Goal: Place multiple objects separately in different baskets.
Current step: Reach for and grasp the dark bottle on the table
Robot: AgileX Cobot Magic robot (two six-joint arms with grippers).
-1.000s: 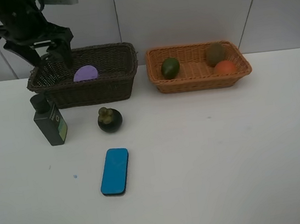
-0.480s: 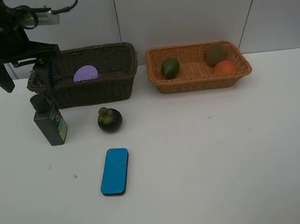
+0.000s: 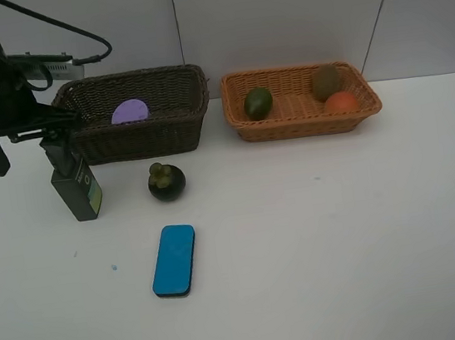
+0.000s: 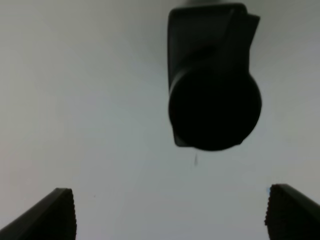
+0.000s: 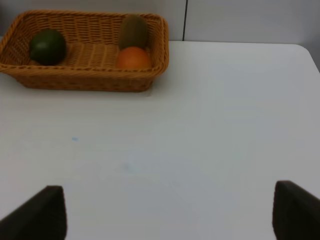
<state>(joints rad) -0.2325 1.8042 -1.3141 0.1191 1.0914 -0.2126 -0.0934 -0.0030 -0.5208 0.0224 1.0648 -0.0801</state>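
My left gripper (image 3: 22, 148) hangs open just left of the dark brown basket (image 3: 135, 138), above the table beside the dark green bottle (image 3: 76, 188). The left wrist view looks down on the bottle's black cap (image 4: 215, 107), which lies beyond my open left gripper (image 4: 170, 215). The purple-lidded tub (image 3: 129, 112) lies in the dark basket. The orange-tan basket (image 3: 305, 124) holds the green fruit (image 3: 258, 103), the kiwi (image 3: 327, 81) and the peach (image 3: 340, 102). A mangosteen (image 3: 166, 181) and a blue eraser (image 3: 174, 259) lie on the table. My right gripper (image 5: 170, 215) is open and holds nothing.
The white table (image 3: 344, 230) runs back to a pale wall. In the right wrist view the orange-tan basket (image 5: 85, 80) with the green fruit (image 5: 47, 46), kiwi (image 5: 133, 31) and peach (image 5: 133, 58) lies well beyond the fingers.
My left arm has swung from over the dark basket's left end leftward and down, and its open gripper is now level with the bottle's top. Nothing on the table has moved.
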